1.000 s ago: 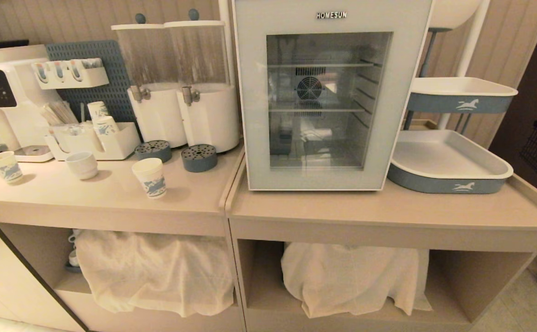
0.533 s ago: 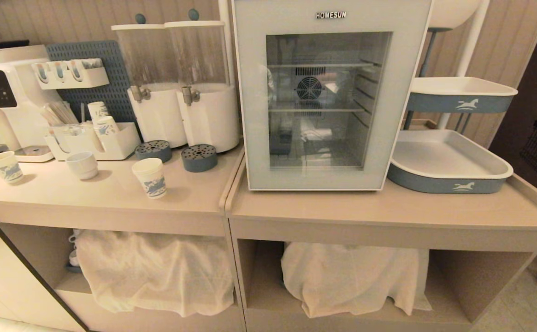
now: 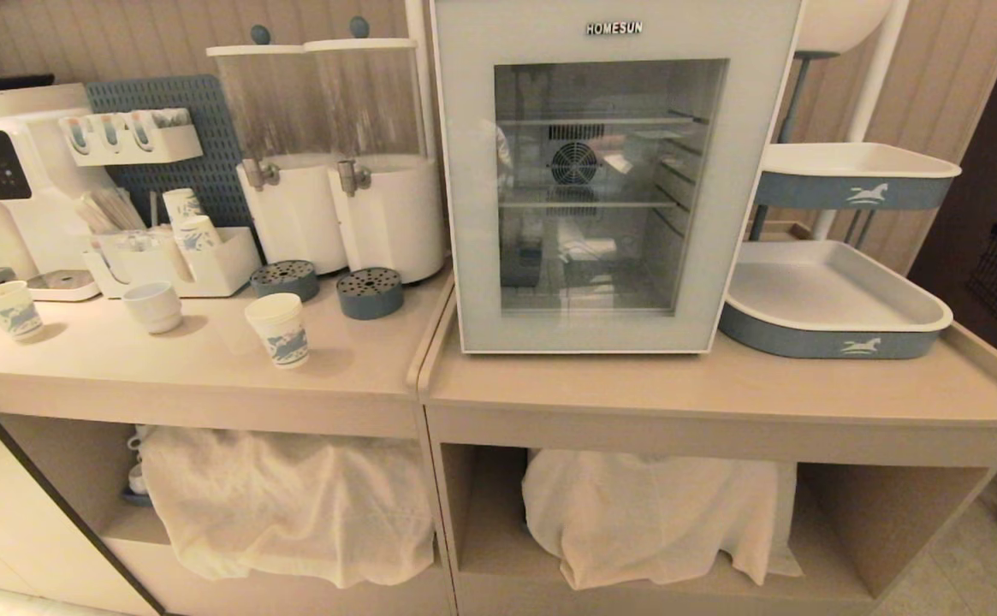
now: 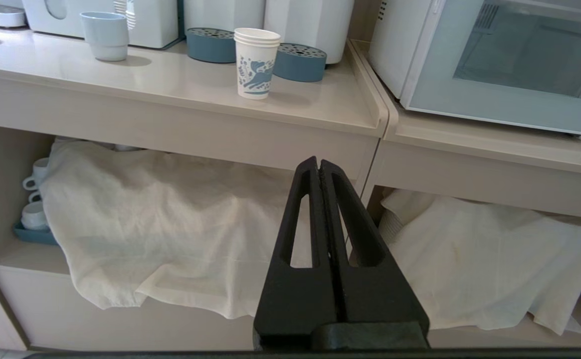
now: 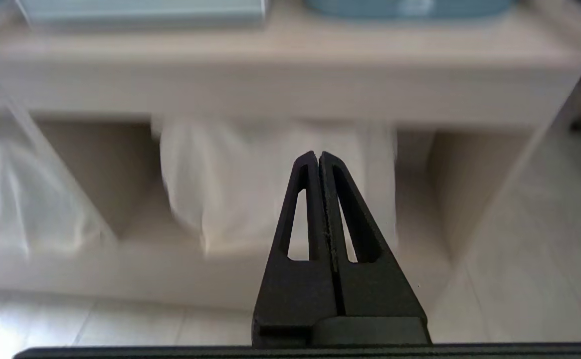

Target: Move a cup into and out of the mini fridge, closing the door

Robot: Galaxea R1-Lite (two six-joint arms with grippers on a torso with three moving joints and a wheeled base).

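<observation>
The cup (image 3: pixel 278 329), white with blue print and layered rims, stands upright on the left counter; the left wrist view shows the cup (image 4: pixel 256 63) too. The mini fridge (image 3: pixel 618 171) sits on the right counter with its glass door (image 3: pixel 605 184) shut and bare wire shelves behind the glass. Neither arm appears in the head view. My left gripper (image 4: pixel 318 164) is shut and empty, low in front of the counter, below the cup. My right gripper (image 5: pixel 318 157) is also shut and empty, low before the shelf under the fridge.
A white mug (image 3: pixel 153 305), a second paper cup (image 3: pixel 10 310), two drink dispensers (image 3: pixel 335 154) and two round blue drip trays (image 3: pixel 369 293) share the left counter. Blue-and-white trays (image 3: pixel 832 299) stand right of the fridge. White cloths (image 3: pixel 293 505) cover the lower shelves.
Nothing on the counters has moved. Reflections in the fridge glass shift slightly, and the right wrist view is motion-blurred.
</observation>
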